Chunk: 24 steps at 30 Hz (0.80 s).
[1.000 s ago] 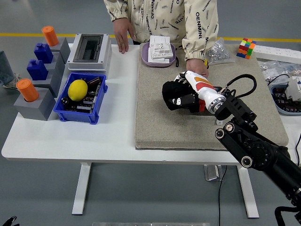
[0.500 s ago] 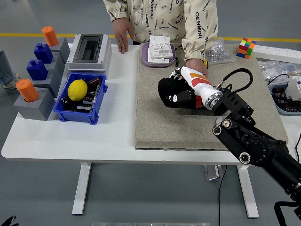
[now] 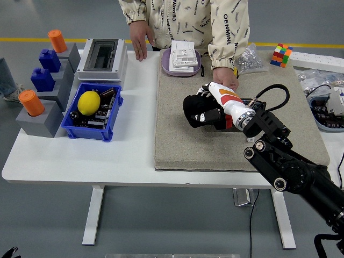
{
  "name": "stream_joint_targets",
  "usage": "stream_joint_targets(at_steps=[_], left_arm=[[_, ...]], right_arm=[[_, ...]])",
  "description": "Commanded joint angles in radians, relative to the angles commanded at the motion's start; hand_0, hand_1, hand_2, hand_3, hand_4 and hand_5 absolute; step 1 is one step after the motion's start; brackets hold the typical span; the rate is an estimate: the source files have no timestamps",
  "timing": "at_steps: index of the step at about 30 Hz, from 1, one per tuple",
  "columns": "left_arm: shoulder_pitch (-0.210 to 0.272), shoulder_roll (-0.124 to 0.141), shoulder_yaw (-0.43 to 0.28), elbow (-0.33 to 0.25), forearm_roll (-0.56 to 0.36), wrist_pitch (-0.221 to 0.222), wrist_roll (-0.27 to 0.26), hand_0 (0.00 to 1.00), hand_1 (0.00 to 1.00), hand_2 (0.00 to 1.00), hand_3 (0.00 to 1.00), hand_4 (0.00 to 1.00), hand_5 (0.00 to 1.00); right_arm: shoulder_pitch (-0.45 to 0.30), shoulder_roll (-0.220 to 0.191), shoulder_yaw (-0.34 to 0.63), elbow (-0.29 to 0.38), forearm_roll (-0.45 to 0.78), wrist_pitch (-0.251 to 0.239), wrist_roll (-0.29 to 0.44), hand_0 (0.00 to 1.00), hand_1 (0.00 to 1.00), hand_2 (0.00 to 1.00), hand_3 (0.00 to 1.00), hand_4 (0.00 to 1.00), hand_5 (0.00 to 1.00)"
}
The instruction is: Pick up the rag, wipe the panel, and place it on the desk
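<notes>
- Two orange cylinders [image 3: 31, 102] stand on grey stepped blocks [image 3: 42, 121] at the left end of the white table [image 3: 80, 161], and two dark blue blocks [image 3: 43, 78] sit between them
- Just right of the grey blocks is a blue bin [image 3: 91, 129] with a yellow lemon [image 3: 88, 102] lying on small dark parts
- Behind the bin stands a grey electrical box [image 3: 102, 59] with a dark window on top
- One hand of the person [image 3: 141, 43] rests on the table just beside this box
- A large grey felt mat [image 3: 183, 134] covers the middle and right of the table
- At the far edge of the mat a purple tray [image 3: 165, 67] holds white panels [image 3: 184, 55]
- The right hand [image 3: 217, 107] of the robot is over the mat, its fingers curled tight around a black rag [image 3: 196, 105]; the rag bulges out to the left of the hand, and I cannot tell if it touches the mat
- The other hand of the person [image 3: 226, 78] lies on the mat just behind the robot hand
- A colourful cube [image 3: 281, 55] and a bag of small parts [image 3: 250, 59] are at the far right
- A white power strip [image 3: 317, 61] lies further right, near the table edge
</notes>
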State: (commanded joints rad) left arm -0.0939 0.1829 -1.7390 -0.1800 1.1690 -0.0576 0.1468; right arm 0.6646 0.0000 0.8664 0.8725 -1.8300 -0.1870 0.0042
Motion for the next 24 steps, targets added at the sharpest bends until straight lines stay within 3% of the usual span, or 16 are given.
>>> stream_joint_targets(at_steps=[8, 24], left_arm=[[0.002, -0.004, -0.005, 0.0, 0.002, -0.001, -0.001, 0.723, 0.716, 0.768, 0.622, 0.686, 0.564], [0.007, -0.006, -0.02, 0.0, 0.009, -0.001, -0.004, 0.723, 0.716, 0.768, 0.623, 0.686, 0.565]], right_arm=[[-0.004, 0.0, 0.015, -0.001, 0.001, 0.003, -0.001, 0.331, 0.411, 0.454, 0.447, 0.918, 0.002], [-0.03, -0.156, 0.089, -0.007, -0.006, 0.011, -0.005, 0.331, 0.412, 0.454, 0.446, 0.921, 0.002]])
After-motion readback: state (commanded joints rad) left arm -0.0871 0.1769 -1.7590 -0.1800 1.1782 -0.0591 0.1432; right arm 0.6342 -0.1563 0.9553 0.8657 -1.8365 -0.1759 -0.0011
